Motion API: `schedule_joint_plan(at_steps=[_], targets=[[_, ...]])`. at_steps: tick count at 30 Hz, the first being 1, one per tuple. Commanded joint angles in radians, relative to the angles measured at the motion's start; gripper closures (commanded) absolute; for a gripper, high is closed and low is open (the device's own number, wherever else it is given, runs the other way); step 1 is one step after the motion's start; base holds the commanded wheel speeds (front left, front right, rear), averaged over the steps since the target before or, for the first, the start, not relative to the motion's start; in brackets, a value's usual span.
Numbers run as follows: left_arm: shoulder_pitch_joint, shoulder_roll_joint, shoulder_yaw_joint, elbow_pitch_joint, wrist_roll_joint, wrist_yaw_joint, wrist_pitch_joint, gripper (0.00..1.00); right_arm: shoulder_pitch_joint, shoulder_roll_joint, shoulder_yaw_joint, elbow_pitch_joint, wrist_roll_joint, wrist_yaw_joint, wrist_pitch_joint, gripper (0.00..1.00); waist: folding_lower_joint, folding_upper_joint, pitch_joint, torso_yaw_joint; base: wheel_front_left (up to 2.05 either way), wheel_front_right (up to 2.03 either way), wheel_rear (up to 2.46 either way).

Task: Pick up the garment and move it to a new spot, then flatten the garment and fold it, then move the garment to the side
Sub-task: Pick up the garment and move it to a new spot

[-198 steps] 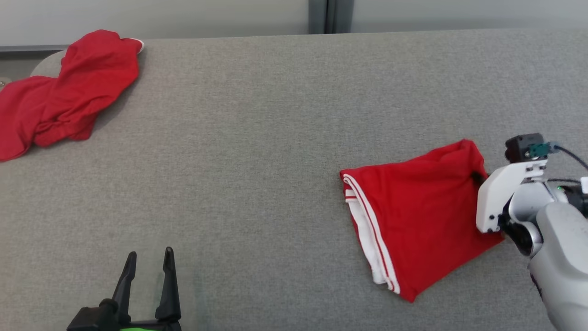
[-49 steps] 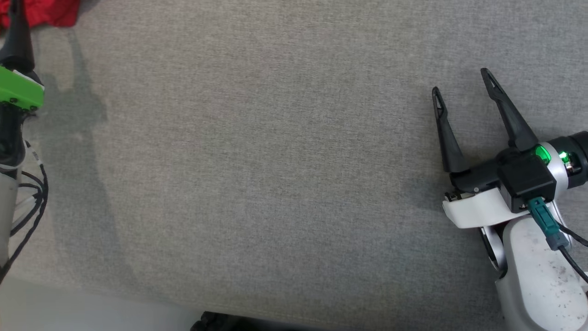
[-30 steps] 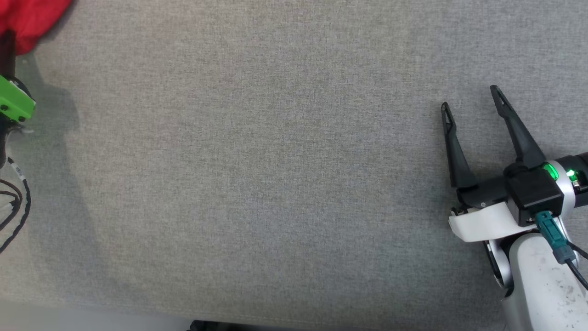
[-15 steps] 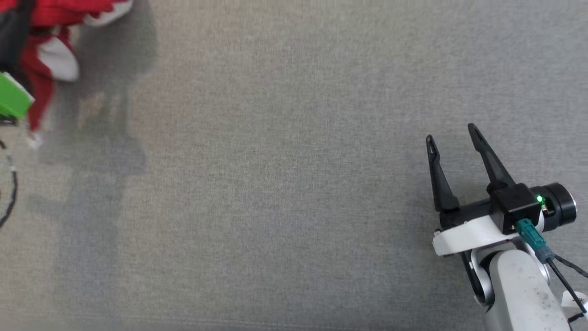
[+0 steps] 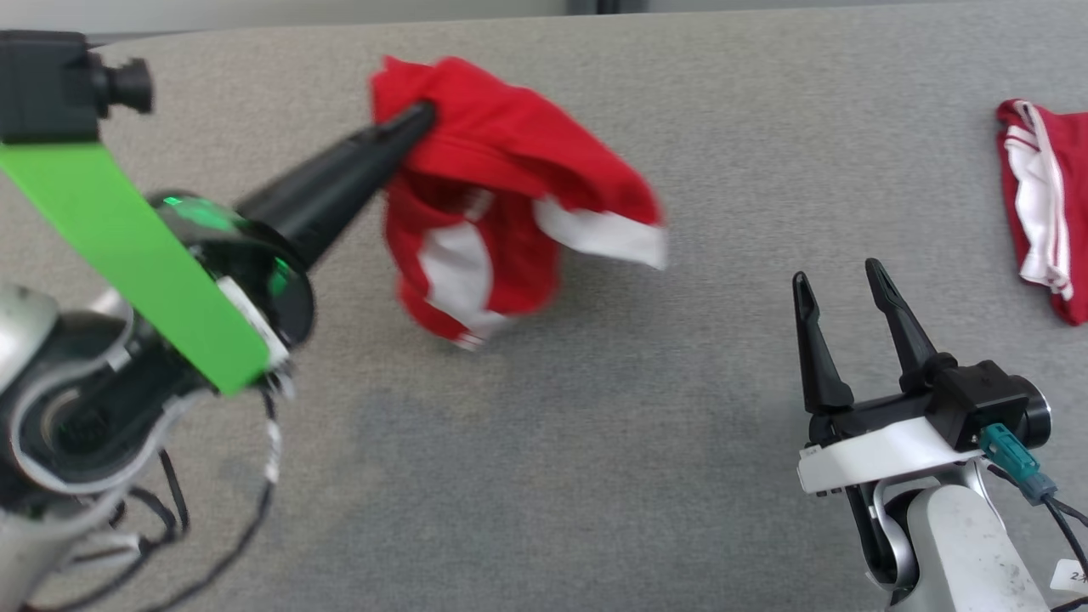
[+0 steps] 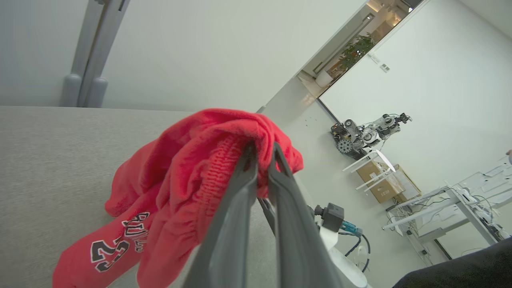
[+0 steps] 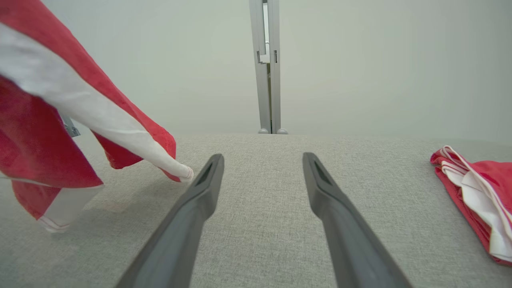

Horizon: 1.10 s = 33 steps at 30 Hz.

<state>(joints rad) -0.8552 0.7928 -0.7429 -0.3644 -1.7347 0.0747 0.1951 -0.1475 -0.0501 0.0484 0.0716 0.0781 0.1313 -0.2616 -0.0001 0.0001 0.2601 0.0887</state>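
Head view: the left gripper [image 5: 421, 115] is clamped on a bunched fold of the garment [image 5: 510, 170], which hangs over the table [image 5: 595, 476], likely for carrying to a new spot; the right gripper [image 5: 837, 272], fingers apart and empty, waits for flattening

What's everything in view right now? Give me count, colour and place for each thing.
held garment: one, red with white panels and dark print, bunched and hanging from the left gripper, left of centre in the head view
folded garment: one, red with white trim, lying at the far right edge of the surface
padded surface: one, grey fabric, under everything
post: one, grey, upright against the pale wall behind the surface
cardboard box: one, brown, on the floor in the room beyond
left gripper: one, dark fingers on a green mount, jaws shut on the held garment
right gripper: one, dark fingers on a white mount, lower right, jaws open, holding nothing
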Motion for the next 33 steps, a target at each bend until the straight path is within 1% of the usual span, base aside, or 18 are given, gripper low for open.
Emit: schedule_joint_plan(at_steps=[1, 2, 3, 4, 8, 10, 12, 13, 16, 17, 18, 22, 23, 25, 28, 31, 32, 33], targets=[[0.016, -0.019, 0.014, -0.057, -0.041, 0.034, -0.008, 1.00, 0.003, -0.001, 0.001, -0.004, 0.015, -0.001, -0.004, 0.00, 0.0001, -0.0001, -0.026, -0.051, 0.00, 0.00, 0.00], [0.020, -0.034, 0.022, -0.099, -0.072, 0.065, -0.018, 1.00, 0.000, -0.001, 0.002, -0.005, 0.022, -0.001, -0.004, 0.00, 0.0001, -0.0001, -0.023, -0.062, 0.00, 0.00, 0.00], [0.022, -0.050, 0.023, -0.133, -0.092, 0.086, -0.023, 1.00, -0.003, -0.001, 0.005, -0.006, 0.028, -0.001, -0.004, 0.00, 0.0001, -0.0001, -0.019, -0.071, 0.00, 0.00, 0.00], [0.027, -0.075, 0.027, -0.167, -0.121, 0.118, -0.038, 1.00, -0.008, -0.001, 0.006, -0.008, 0.036, -0.001, -0.004, 0.00, 0.0001, -0.0001, -0.015, -0.083, 0.00, 0.00, 0.00], [0.034, -0.174, 0.022, -0.228, -0.192, 0.218, -0.091, 1.00, -0.018, -0.001, 0.006, -0.010, 0.065, -0.001, -0.004, 0.00, 0.0001, -0.0001, 0.001, -0.130, 0.00, 0.00, 0.00], [0.019, -0.217, 0.016, -0.230, -0.186, 0.240, -0.118, 1.00, -0.024, -0.001, 0.007, -0.010, 0.078, -0.001, -0.004, 0.00, 0.0001, -0.0001, 0.011, -0.157, 0.00, 0.00, 0.00], [0.026, -0.257, 0.022, -0.190, -0.198, 0.250, -0.149, 1.00, -0.025, -0.001, 0.007, -0.007, 0.087, -0.001, -0.004, 0.00, 0.0001, -0.0001, 0.021, -0.181, 0.00, 0.00, 0.00], [0.028, -0.266, 0.030, -0.163, -0.195, 0.251, -0.165, 1.00, -0.027, -0.001, 0.011, -0.006, 0.090, -0.001, -0.004, 0.00, 0.0001, -0.0001, 0.026, -0.192, 0.00, 0.00, 0.00], [0.059, -0.288, 0.068, -0.021, -0.198, 0.243, -0.224, 1.00, -0.036, -0.001, 0.016, -0.006, 0.103, -0.001, -0.004, 0.00, 0.0001, -0.0001, 0.041, -0.226, 0.00, 0.00, 0.00], [0.066, -0.282, 0.081, 0.030, -0.194, 0.241, -0.239, 1.00, -0.037, -0.001, 0.018, -0.006, 0.105, -0.001, -0.004, 0.00, 0.0001, -0.0001, 0.044, -0.235, 0.00, 0.00, 0.00], [0.086, -0.281, 0.108, 0.111, -0.209, 0.237, -0.265, 1.00, -0.037, -0.001, 0.019, -0.004, 0.106, -0.001, -0.004, 0.00, 0.0001, -0.0001, 0.049, -0.247, 0.00, 0.00, 0.00], [0.136, -0.233, 0.146, 0.372, -0.180, 0.211, -0.315, 1.00, -0.034, -0.001, 0.018, -0.002, 0.108, -0.001, -0.004, 0.00, 0.0001, -0.0001, 0.058, -0.275, 0.00, 0.00, 0.00], [0.146, -0.232, 0.157, 0.415, -0.185, 0.205, -0.329, 1.00, -0.033, 0.000, 0.017, -0.003, 0.107, -0.001, -0.004, 0.00, 0.0001, -0.0001, 0.059, -0.278, 0.00, 0.00, 0.00], [0.171, -0.231, 0.185, 0.550, -0.197, 0.184, -0.358, 1.00, -0.029, -0.001, 0.013, -0.001, 0.097, -0.001, -0.004, 0.00, 0.0001, -0.0001, 0.062, -0.282, 0.00, 0.00, 0.00], [0.201, -0.254, 0.210, 0.704, -0.220, 0.155, -0.381, 1.00, -0.020, -0.001, 0.007, 0.004, 0.080, -0.001, -0.004, 0.00, 0.0001, -0.0001, 0.061, -0.273, 0.00, 0.00, 0.00], [0.215, -0.289, 0.218, 0.817, -0.229, 0.127, -0.393, 1.00, -0.009, -0.001, 0.006, 0.009, 0.060, -0.001, -0.004, 0.00, 0.0001, -0.0001, 0.053, -0.255, 0.00, 0.00, 0.00], [0.216, -0.303, 0.211, 0.847, -0.217, 0.112, -0.400, 0.74, -0.007, -0.001, 0.006, 0.010, 0.054, -0.001, -0.004, 0.00, 0.0001, -0.0001, 0.048, -0.246, 0.00, 0.00, 0.00], [0.215, -0.320, 0.208, 0.875, -0.213, 0.093, -0.402, 0.50, -0.006, -0.001, 0.006, 0.012, 0.048, -0.001, -0.004, 0.00, 0.0001, -0.0001, 0.042, -0.237, 0.00, 0.00, 0.00]])
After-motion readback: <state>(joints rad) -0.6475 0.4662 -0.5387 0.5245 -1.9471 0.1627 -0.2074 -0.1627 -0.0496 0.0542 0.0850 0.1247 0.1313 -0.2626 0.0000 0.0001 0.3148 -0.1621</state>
